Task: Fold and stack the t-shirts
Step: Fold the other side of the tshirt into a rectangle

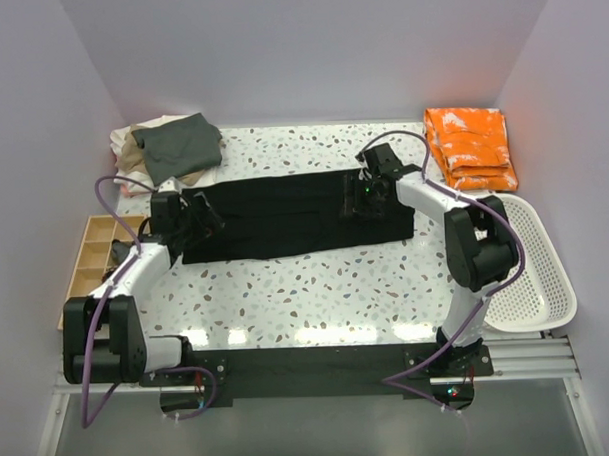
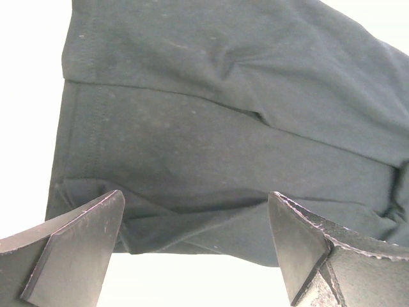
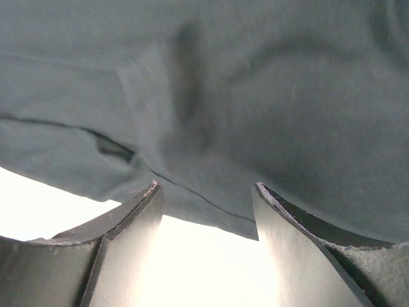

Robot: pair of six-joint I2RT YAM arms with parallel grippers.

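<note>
Speckled tabletop point(image 1: 317, 288), black t-shirt point(image 1: 284, 221): your left gripper point(image 2: 195, 211) and right gripper point(image 3: 206, 192) gape empty near its ends; pinch both layers evenly.

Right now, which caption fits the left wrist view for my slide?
The left gripper, fingers open, frames the black t-shirt at its edge.

Nothing legible shows in any view. The orange folded cloth point(image 1: 470, 147) on the bench point(image 1: 317, 288) carries white marks (too small to read as letters).
</note>
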